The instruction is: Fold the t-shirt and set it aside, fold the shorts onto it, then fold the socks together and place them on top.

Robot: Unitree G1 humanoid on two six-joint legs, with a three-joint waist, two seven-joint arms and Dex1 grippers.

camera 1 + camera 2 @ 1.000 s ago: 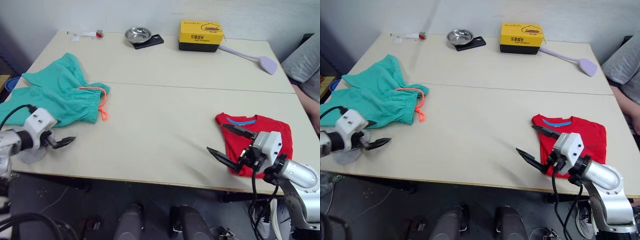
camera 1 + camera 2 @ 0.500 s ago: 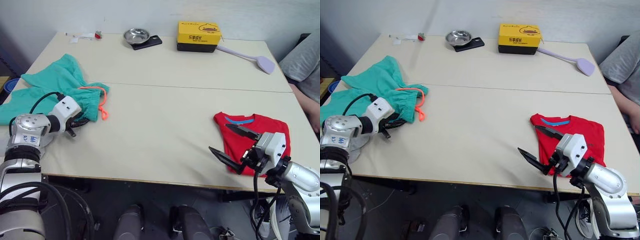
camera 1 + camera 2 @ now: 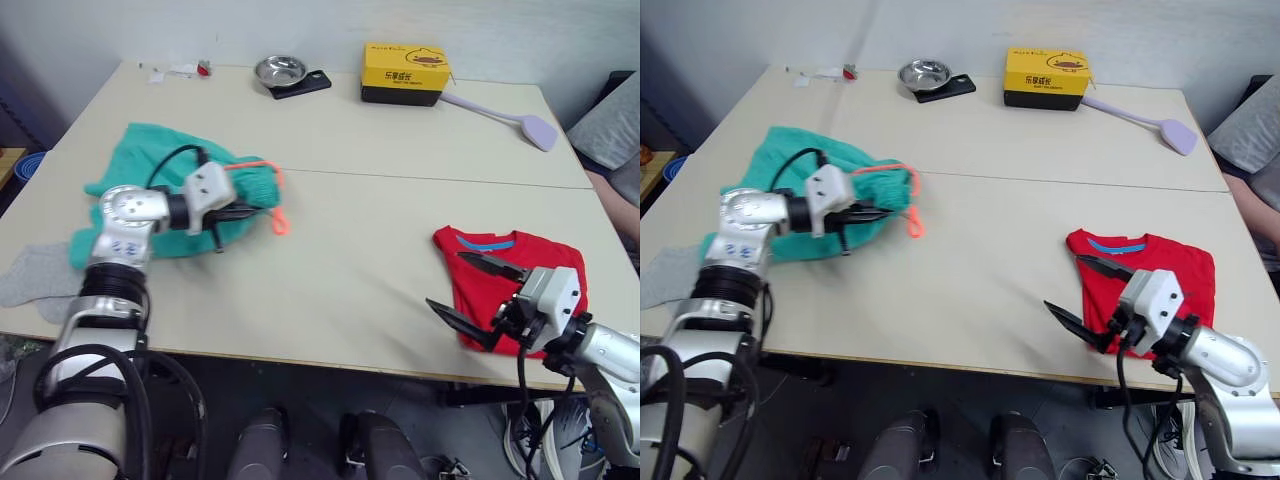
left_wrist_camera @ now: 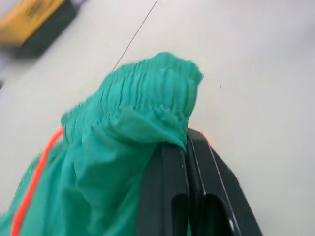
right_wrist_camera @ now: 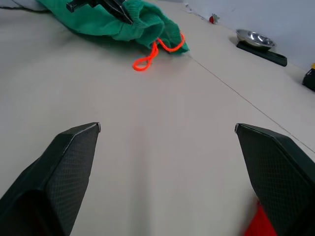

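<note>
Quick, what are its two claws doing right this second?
Left gripper: shut on the shorts, pinching the waistband edge.
Right gripper: open, holding nothing, beside the t-shirt.

Even, soft indoor light; faint shadows on table (image 3: pixel 340 200). Left wrist view blurred, background defocused. No glare.

One t-shirt (image 3: pixel 515 272), one pair of shorts (image 3: pixel 160 190) — and what looks like a single grey sock (image 3: pixel 30 278) at the table's left edge, though a second may lie under it. Also one steel bowl (image 3: pixel 277 69), one yellow box (image 3: pixel 404 72), one lilac spatula (image 3: pixel 520 118) — two grippers.
</note>
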